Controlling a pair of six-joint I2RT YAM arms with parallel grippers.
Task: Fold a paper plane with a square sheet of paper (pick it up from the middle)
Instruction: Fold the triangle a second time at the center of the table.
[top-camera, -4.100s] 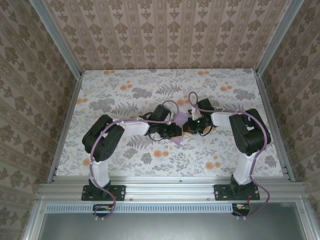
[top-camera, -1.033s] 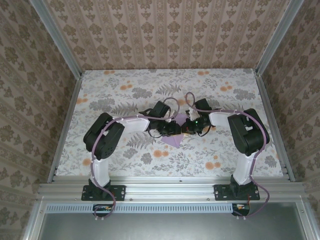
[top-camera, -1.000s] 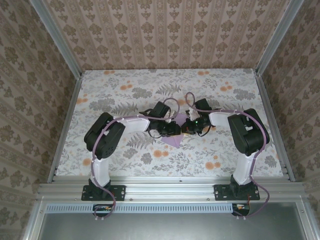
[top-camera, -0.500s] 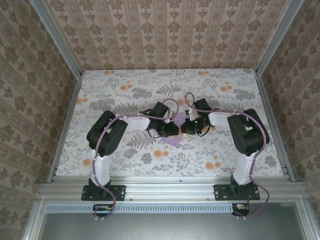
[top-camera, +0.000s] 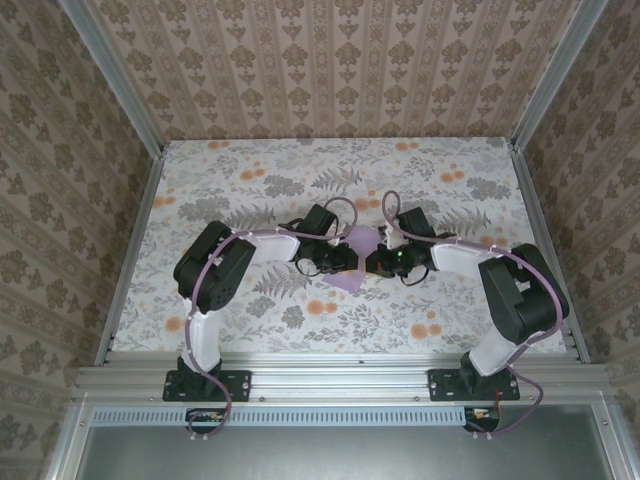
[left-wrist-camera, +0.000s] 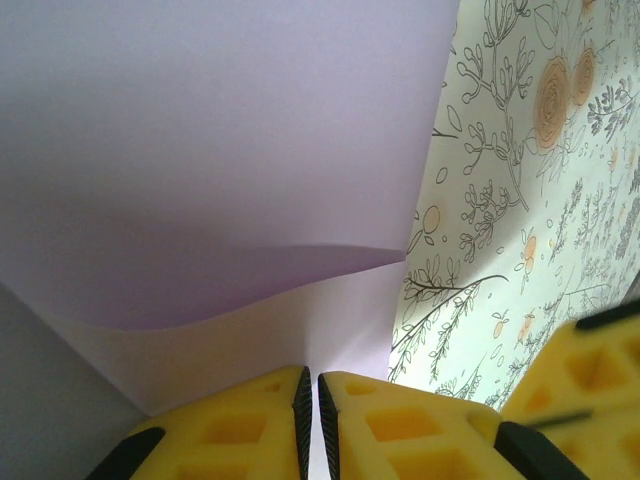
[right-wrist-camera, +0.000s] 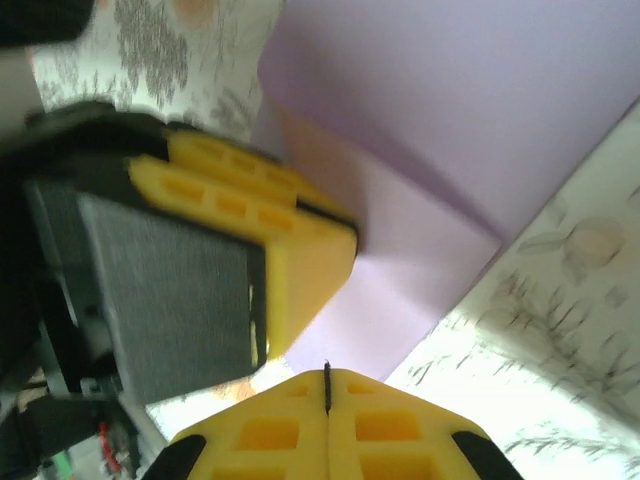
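The square sheet of paper (top-camera: 359, 240) is lavender and partly folded, and it sits at the table's middle between both grippers. In the left wrist view the paper (left-wrist-camera: 220, 150) curves up in two layers, and a crease runs down into the narrow gap of my left gripper (left-wrist-camera: 316, 385), which is slightly open. My right gripper (right-wrist-camera: 327, 372) is shut with its pads pressed together and nothing between them. Its tip is above the paper (right-wrist-camera: 450, 120). In the top view my left gripper (top-camera: 345, 262) and right gripper (top-camera: 378, 263) face each other closely.
The floral tabletop (top-camera: 250, 180) runs to metal rails at the left, right and near edges, with patterned walls behind. The left gripper's yellow fingers (right-wrist-camera: 300, 230) stand close in front of the right gripper. A right gripper finger (left-wrist-camera: 590, 370) shows at the left wrist view's lower right.
The right arm's elbow has swung out to the right and its gripper has risen slightly. The left arm and its place at the paper stay the same.
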